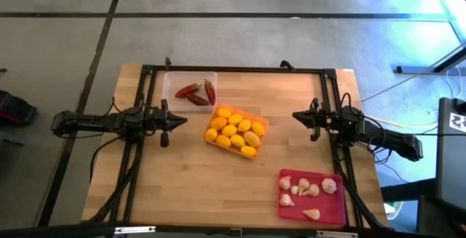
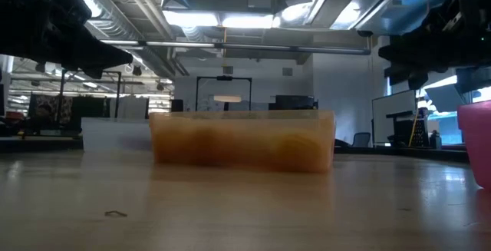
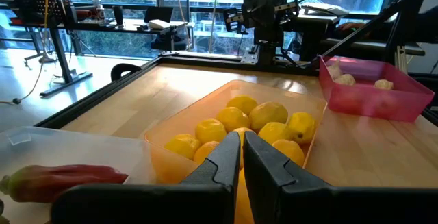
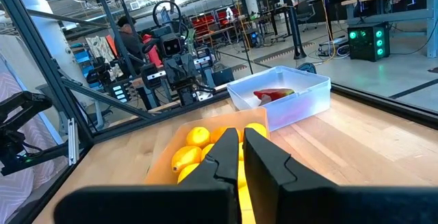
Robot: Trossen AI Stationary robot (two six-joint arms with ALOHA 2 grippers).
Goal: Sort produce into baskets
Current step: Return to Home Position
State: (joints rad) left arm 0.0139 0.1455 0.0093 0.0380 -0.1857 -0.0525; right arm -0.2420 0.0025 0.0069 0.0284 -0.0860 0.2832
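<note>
The orange tray (image 1: 263, 126) at the table's middle holds several yellow lemons (image 1: 234, 131); it also shows in the low view (image 2: 242, 139). The clear tray (image 1: 172, 82) at the far side holds dark red chili peppers (image 1: 196, 92). The red-pink tray (image 1: 335, 210) at the near right holds whitish garlic bulbs (image 1: 306, 189). My left gripper (image 1: 183, 122) is shut and empty, left of the orange tray. My right gripper (image 1: 295, 116) is shut and empty, right of it.
A black frame (image 1: 240, 69) runs along the table's far, left and right edges. Bare wood lies at the near left (image 1: 182, 187). In the right wrist view a person (image 4: 127, 33) shows in the room beyond the table.
</note>
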